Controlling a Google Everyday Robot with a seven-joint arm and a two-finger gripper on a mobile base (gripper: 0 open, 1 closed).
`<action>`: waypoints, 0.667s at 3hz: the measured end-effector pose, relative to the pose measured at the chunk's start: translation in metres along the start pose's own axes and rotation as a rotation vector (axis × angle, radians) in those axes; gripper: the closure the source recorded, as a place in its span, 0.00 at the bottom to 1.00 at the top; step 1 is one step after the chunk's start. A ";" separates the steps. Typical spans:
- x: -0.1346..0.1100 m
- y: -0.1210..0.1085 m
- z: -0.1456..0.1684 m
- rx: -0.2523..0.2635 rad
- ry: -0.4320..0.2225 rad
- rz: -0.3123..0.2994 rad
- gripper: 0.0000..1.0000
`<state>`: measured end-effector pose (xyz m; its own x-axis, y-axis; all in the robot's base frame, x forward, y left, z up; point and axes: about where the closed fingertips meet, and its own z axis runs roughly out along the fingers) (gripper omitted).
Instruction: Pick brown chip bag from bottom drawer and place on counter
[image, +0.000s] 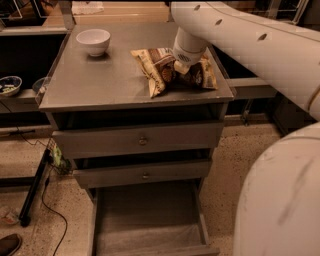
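Note:
The brown chip bag, cream-tan with a dark brown band, lies crumpled on the right half of the grey counter. My gripper reaches down from the white arm at the upper right. It is shut on the middle of the bag, with the wrist hiding most of the fingers. The bag's underside touches the counter. The bottom drawer is pulled open below, and its grey floor holds nothing.
A white bowl stands at the counter's back left. The two upper drawers with round knobs are nearly shut. A shelf on the left holds a dish. Cables lie on the floor at the left. My white body fills the lower right.

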<state>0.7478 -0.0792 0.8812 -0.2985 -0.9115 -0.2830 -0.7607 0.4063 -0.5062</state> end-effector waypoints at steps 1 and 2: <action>0.000 0.000 0.000 0.000 0.000 0.000 0.73; 0.000 0.000 0.000 0.000 0.000 0.000 0.50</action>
<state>0.7478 -0.0792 0.8812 -0.2986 -0.9115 -0.2829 -0.7607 0.4063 -0.5062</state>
